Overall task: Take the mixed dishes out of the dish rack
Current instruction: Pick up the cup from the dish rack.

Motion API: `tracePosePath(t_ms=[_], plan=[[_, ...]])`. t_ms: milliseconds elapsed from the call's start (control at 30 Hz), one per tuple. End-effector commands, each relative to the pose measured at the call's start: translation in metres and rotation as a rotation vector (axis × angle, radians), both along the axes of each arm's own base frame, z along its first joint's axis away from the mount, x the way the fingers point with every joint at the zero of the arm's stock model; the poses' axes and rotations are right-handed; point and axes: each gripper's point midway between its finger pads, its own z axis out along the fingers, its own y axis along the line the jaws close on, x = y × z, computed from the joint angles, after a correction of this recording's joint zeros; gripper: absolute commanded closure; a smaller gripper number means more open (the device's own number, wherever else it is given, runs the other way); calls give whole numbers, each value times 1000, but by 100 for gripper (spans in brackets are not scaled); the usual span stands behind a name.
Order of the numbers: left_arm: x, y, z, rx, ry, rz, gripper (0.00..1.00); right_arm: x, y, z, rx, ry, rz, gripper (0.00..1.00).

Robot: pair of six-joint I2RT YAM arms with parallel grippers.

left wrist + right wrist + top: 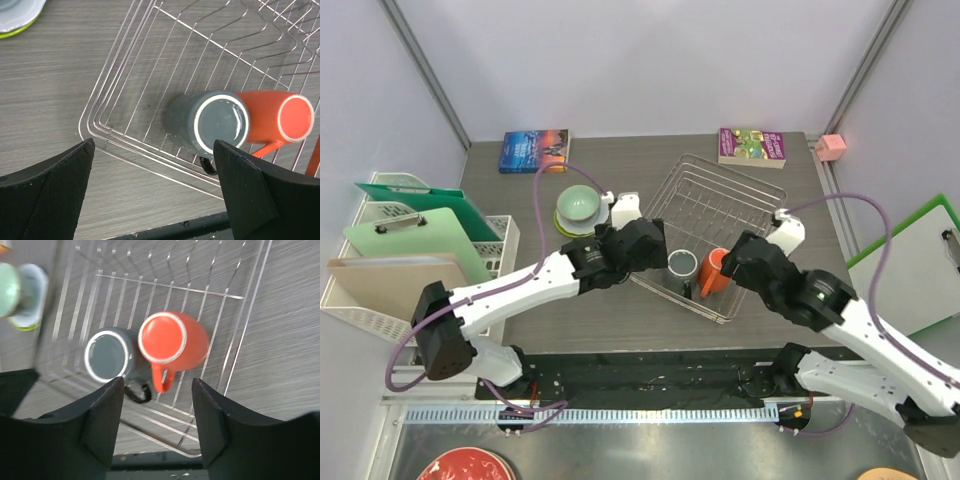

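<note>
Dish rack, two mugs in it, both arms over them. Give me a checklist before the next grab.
1. Left gripper open and empty: ok.
2. Right gripper open and empty: ok.
3. Grey mug centred in the left gripper's gap: not ok, it sits off toward one side in the left wrist view.
4. Orange mug centred under the right gripper: ok.
5. Mugs clear of each other: cannot tell, they stand side by side and may be touching.
</note>
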Motion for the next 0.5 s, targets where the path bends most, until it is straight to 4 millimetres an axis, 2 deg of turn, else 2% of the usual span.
tracePosePath(t_ms=[0, 67, 100, 200, 300, 467], plan=[[0, 3, 23, -183, -79, 46, 0, -10, 15, 14, 241, -51, 9, 39], [-4, 8, 22, -204, -91, 44, 0, -12, 15, 5, 193, 15, -4, 29], [-4, 9, 21, -204, -92, 43, 0, -16, 16, -11, 139, 84, 3, 28], [-6, 12, 17, -185, -80, 49, 0, -19, 29, -23, 155, 119, 23, 26], [-9, 14, 4, -175, -48, 62, 0, -19, 37, -33, 176, 128, 24, 27], [-16, 19, -10, -181, -21, 81, 0, -11, 38, -46, 166, 124, -29, 37]])
